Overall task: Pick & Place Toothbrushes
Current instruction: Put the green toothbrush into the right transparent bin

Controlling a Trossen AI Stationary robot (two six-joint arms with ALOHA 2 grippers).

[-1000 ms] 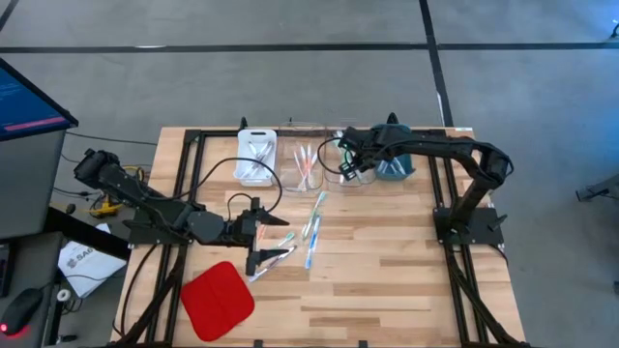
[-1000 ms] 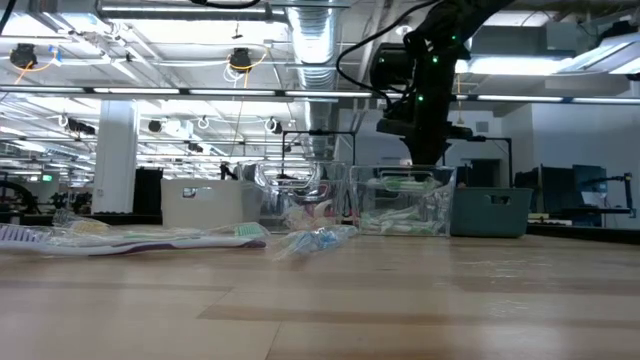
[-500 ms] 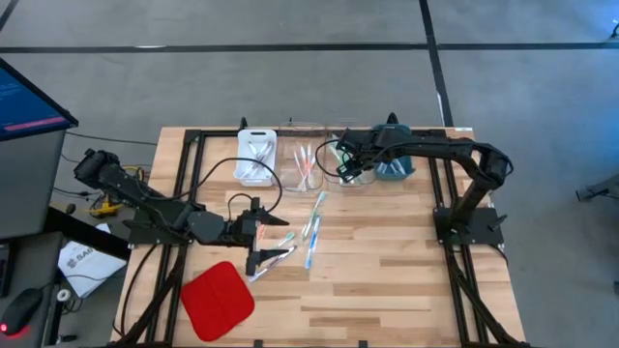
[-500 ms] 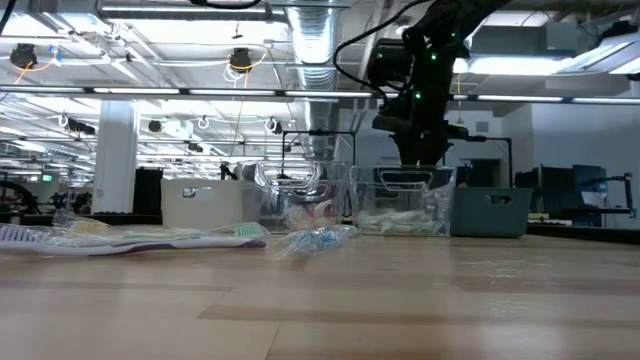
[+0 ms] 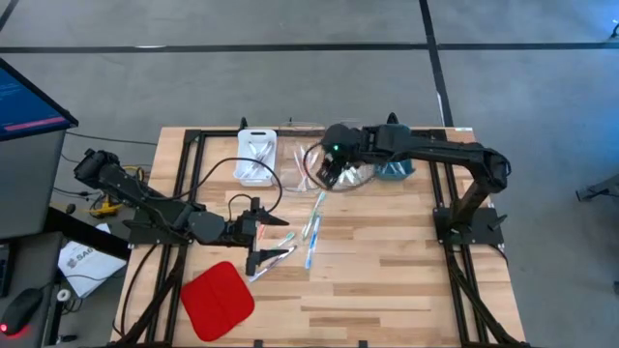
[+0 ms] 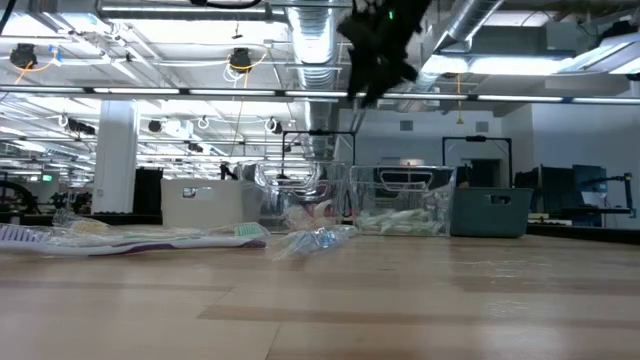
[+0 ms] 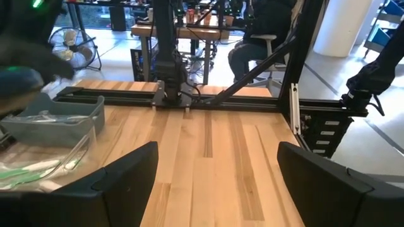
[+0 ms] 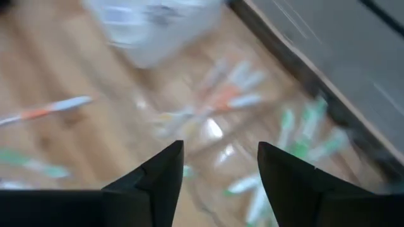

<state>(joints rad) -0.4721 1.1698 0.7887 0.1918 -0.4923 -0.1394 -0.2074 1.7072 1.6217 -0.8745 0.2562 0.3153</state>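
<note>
From above, the right gripper [image 5: 327, 172] hangs over the clear trays at the table's far side, and the loose toothbrushes [image 5: 311, 224] lie just nearer the front edge, their long axes running roughly front to back; the left gripper [image 5: 261, 238] is held high beside another small bunch and is in fact the nearer of the 2 to that bunch. In the low view the right gripper [image 6: 372, 60] is high above the tray rims, with brushes lying flat on the wood far to the side. The left wrist view shows its own fingers [image 7: 120, 183] spread wide, nothing between them. The right wrist view shows its fingers [image 8: 154, 183] parted and empty, with scattered brushes on the boards beneath. Against 1 second earlier, the right arm has lifted out of the green-brush tray, swung toward the table's middle and opened; the left arm has not moved.
</note>
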